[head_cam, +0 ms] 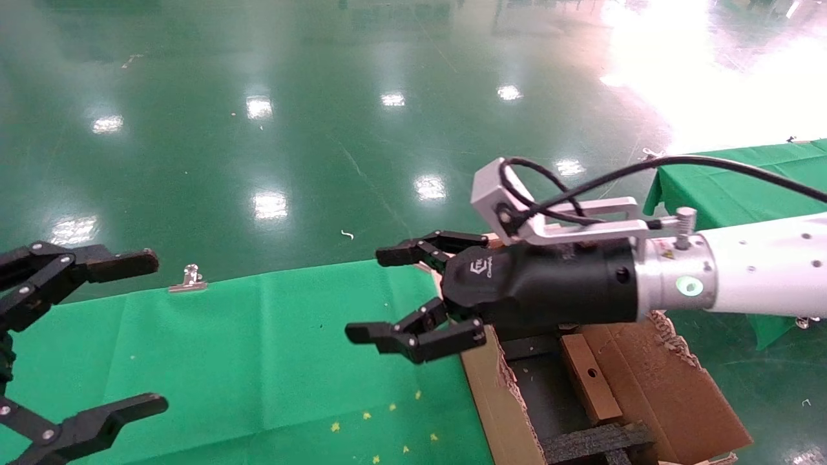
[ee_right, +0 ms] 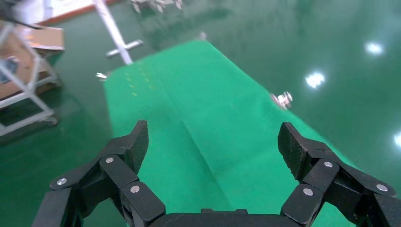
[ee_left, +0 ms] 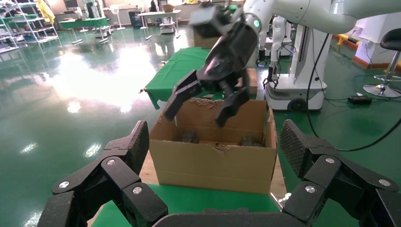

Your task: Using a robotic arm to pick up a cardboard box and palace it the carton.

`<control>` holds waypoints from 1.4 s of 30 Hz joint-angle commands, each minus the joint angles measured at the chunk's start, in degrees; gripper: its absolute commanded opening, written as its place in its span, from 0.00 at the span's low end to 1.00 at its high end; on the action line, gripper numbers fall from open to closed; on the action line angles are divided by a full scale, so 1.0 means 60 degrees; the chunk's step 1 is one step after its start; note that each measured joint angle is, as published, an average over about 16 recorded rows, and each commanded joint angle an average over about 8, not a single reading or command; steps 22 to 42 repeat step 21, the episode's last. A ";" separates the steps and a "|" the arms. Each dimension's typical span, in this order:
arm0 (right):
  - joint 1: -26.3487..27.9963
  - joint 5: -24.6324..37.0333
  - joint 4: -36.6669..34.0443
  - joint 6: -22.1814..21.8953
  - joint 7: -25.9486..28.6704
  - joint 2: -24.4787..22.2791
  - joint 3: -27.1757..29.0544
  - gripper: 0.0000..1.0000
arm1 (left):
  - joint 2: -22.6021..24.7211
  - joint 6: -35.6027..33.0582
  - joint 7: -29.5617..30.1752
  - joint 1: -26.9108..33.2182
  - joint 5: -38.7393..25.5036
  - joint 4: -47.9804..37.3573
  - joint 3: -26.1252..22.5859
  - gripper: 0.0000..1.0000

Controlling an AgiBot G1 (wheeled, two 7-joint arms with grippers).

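The carton point(head_cam: 652, 381), large and brown with ragged edges, stands on the right end of the green table. Inside it the small flat cardboard box point(head_cam: 589, 381), with a round hole in it, lies between black foam inserts point(head_cam: 591, 440). My right gripper point(head_cam: 369, 294), black on the white robotic arm, hovers above the carton's left rim, open and empty, its tips over the cloth. The left wrist view shows the same carton point(ee_left: 213, 163) with the right gripper point(ee_left: 196, 117) above it. My left gripper point(head_cam: 156, 332) is parked open at the far left, empty.
A green cloth point(head_cam: 258, 361) covers the table, with a metal binder clip point(head_cam: 188, 279) on its far edge. A second green-covered table point(head_cam: 730, 181) stands at the right. Glossy green floor lies beyond. Another robot base point(ee_left: 302, 71) stands behind the carton.
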State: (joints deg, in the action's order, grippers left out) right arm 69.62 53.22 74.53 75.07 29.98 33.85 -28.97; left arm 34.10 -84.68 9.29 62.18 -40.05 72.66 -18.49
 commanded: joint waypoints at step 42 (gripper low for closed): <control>-0.1550 -0.2200 -0.0186 0.2033 -0.3476 0.0228 0.2482 1.00 | -0.0002 0.0004 -0.0002 -0.0002 0.0005 -0.0003 -0.0002 1.00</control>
